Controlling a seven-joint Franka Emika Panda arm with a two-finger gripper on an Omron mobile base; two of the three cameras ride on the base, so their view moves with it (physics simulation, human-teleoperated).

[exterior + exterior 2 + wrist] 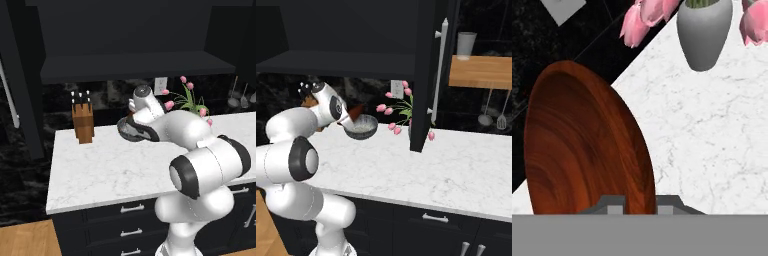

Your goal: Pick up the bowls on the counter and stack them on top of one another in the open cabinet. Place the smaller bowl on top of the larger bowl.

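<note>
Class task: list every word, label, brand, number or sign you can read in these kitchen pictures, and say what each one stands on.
None: no readable text in any view.
The wall outlet, knife block, vase and reddish-brown bowl bear no lettering.

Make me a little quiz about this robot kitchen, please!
1. True or false: the hand is shut on the reddish-brown bowl.
2. What is in the grey vase? A) pink flowers B) knives C) spoons
3. Fill in: the knife block stands on the white marble ____.

Key: 1 true; 2 A; 3 counter.
</note>
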